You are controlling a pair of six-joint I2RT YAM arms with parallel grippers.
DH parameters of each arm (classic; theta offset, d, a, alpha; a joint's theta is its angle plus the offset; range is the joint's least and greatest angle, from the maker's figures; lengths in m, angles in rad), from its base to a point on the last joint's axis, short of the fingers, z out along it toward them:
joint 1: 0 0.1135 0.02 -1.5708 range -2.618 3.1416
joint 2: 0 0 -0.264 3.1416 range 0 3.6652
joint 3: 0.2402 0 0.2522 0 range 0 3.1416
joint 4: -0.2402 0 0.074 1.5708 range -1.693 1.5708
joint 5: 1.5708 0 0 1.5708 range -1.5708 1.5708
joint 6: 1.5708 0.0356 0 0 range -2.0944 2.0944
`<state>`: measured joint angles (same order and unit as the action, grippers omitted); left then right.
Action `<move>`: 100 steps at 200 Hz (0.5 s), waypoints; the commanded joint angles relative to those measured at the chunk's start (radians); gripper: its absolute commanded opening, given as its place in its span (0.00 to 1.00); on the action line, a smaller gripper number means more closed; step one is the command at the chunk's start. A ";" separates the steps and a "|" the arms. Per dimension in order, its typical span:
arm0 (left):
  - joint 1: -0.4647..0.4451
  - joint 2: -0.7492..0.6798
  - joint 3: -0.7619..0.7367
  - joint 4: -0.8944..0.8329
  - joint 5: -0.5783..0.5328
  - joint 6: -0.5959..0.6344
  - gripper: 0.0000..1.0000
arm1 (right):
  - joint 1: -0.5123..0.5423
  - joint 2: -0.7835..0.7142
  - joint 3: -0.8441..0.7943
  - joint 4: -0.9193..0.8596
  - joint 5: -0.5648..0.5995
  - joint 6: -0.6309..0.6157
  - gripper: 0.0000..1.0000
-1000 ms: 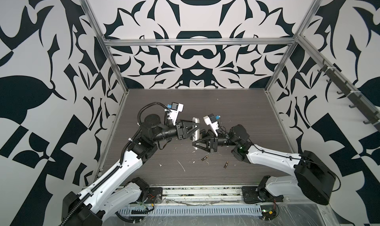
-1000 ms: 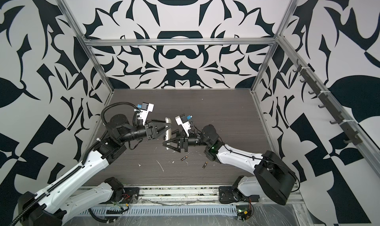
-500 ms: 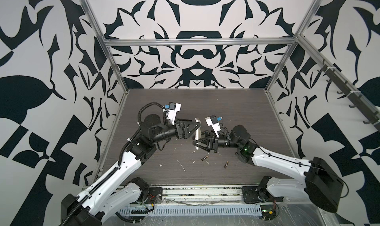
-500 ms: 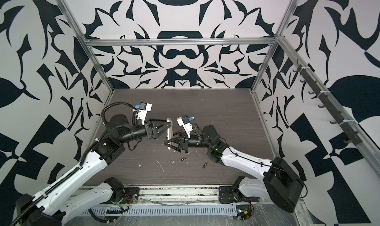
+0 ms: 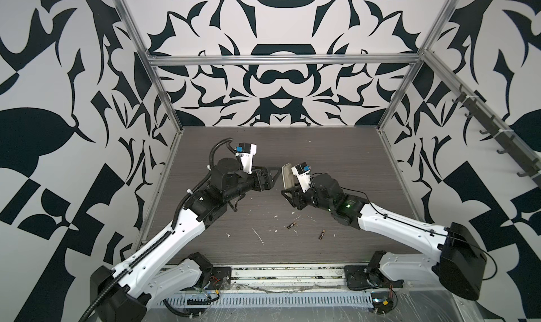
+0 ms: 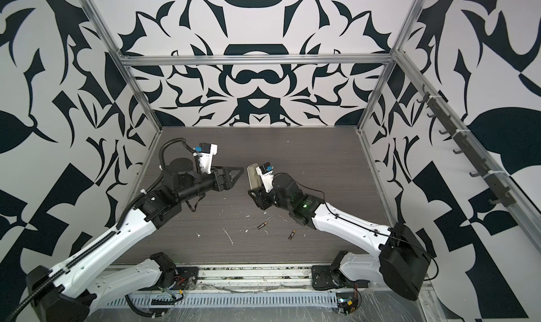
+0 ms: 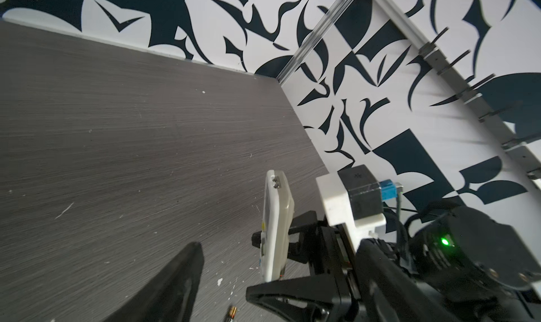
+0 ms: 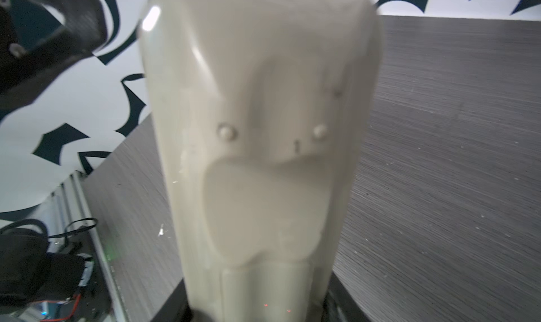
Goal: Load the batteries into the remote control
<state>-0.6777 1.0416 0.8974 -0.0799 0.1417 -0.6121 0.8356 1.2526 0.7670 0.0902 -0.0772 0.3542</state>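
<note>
- The right gripper (image 5: 288,192) is clamped across the lower end of the remote control (image 5: 286,177). It holds the handset upright above the table (image 5: 351,159), beige back toward the right wrist camera.
- The left gripper (image 6: 237,177), at 9 o'clock of the remote control, is empty with its fingers apart, just beside it and not touching.
- The batteries (image 5: 291,225) lie flat on the table at 6 and 5 o'clock of the remote control, among white scraps (image 5: 259,236).
- The remote control is probably light, stiff and smooth, so it could pivot in an end pinch.
- The batteries are likely to roll, so pinch each across its middle.
- I cannot tell whether the battery bay is open.
</note>
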 commanded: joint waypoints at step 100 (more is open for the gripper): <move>-0.039 0.139 0.012 0.178 0.012 -0.014 0.73 | 0.006 0.011 0.060 0.094 0.024 0.008 0.00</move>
<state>-0.7021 1.1599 0.8974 0.0494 0.1394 -0.6178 0.8375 1.2675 0.7834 0.1123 -0.0463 0.3534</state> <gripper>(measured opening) 0.740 0.523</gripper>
